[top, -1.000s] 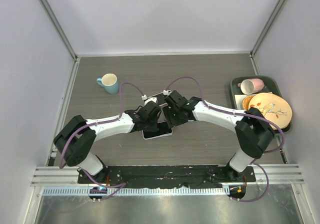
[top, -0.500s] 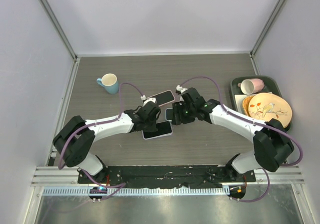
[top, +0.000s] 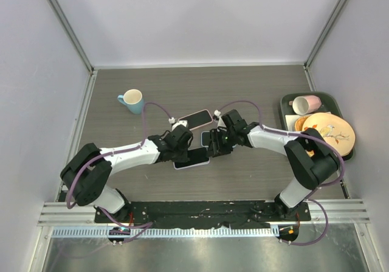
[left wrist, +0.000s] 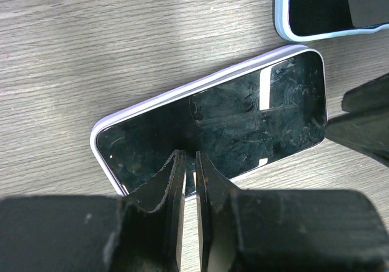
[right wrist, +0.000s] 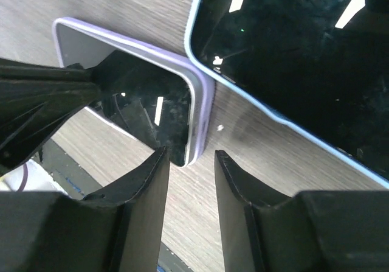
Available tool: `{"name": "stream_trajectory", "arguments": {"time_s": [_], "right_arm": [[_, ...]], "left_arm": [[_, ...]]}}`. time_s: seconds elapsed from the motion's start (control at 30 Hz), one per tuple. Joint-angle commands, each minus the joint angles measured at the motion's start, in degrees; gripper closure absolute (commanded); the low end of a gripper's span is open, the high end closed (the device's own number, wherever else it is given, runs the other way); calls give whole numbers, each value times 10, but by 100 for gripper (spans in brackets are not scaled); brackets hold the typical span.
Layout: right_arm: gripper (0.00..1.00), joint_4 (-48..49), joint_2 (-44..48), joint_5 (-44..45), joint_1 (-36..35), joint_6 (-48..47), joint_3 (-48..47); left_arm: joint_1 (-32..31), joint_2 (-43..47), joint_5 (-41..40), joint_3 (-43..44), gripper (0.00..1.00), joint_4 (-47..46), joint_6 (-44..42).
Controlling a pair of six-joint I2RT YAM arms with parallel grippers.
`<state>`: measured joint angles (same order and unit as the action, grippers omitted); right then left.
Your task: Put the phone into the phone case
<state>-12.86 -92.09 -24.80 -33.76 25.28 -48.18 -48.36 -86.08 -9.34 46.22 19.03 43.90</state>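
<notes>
The phone point(left wrist: 243, 120) lies screen up in the middle of the table point(left wrist: 121, 41), inside the rim of the lavender phone case point(right wrist: 202, 114). In the left wrist view its dark glass fills the case from one end to the other. Whether every corner is snapped in, I cannot say for sure: in the right wrist view there is a pale patch at the end away from the right hand, and it may be a reflection or may be bare case. The left hand point(left wrist: 188, 156) is closed almost fully, with only a thin slit between its fingers and nothing held. Its tips appear to rest on the glass close to one long edge. I judge that it serves as a pressing tool, to push the phone down and to stop the case from sliding. The right hand point(right wrist: 191, 153) has its jaws apart and grips nothing; they stand on both sides of the corner at the right end of the case, with some space on each side. This placing suits a squeeze or a push on that corner, so the step in hand seems to be the last seating of the phone. A second phone with a light blue rim point(right wrist: 292, 53) lies just beside, on the far side, so the right hand has little room and could bump it.
</notes>
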Motion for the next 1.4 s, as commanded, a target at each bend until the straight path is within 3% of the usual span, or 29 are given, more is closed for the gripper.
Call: {"name": "stream_trajectory", "arguments": {"time_s": [0.0,0.47,0.9,1.07,1.17,1.37], "right_arm": [[60,24,-23,26,-3,4,-9],[75,21,-76,26,-16,-14,2],[76,-82,-129,268,-70,-30,-35],[77,-109,-143,313,-104,-31,-46],[78,-115,-143,299,-125,-35,-50],[80,-102,-119,189,-157,-30,-44]], "left_arm": [[-2,14,-1,-4,85,0,5],[-2,0,-7,13,86,11,-9],[-3,-1,-20,32,87,30,-18],[-6,0,-20,34,87,29,-18],[-7,8,-24,30,87,29,-17],[-7,33,-33,19,86,31,-14]]}}
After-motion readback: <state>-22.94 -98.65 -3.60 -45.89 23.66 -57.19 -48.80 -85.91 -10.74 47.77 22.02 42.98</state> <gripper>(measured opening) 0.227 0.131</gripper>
